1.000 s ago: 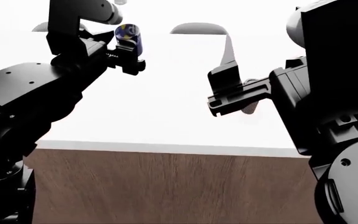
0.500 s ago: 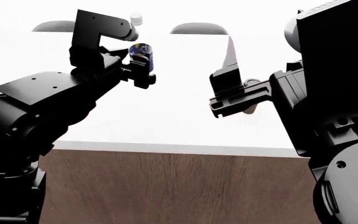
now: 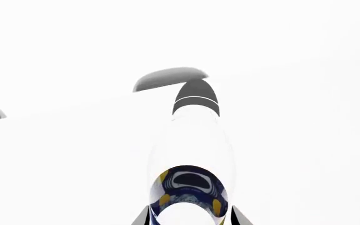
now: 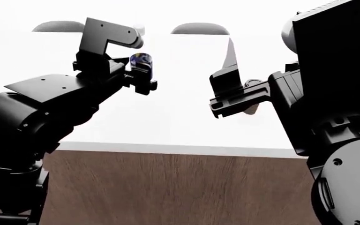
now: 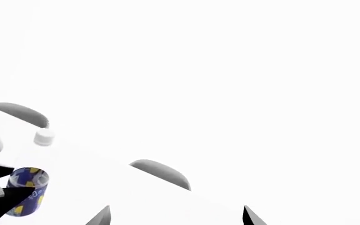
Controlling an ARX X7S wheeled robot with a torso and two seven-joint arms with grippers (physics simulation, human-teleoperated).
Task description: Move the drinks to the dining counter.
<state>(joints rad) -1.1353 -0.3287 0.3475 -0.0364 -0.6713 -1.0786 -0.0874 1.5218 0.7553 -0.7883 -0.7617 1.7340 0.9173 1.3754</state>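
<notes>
One of the drinks, a clear bottle with a blue-and-yellow label, is held over the dining counter's white top by my left gripper, which is shut on its labelled part. In the left wrist view the bottle fills the gap between the jaws of the left gripper. The right wrist view also shows this bottle off to one side, with its white cap. My right gripper hovers over the counter to the right of the bottle. It is open, and in its own view the right gripper has nothing between its fingers.
The counter's brown wood-grain front panel faces me below the white top. Two grey rounded shapes sit at the counter's far edge.
My left arm has carried the bottle to the right and lower over the counter. The right arm has barely moved.
</notes>
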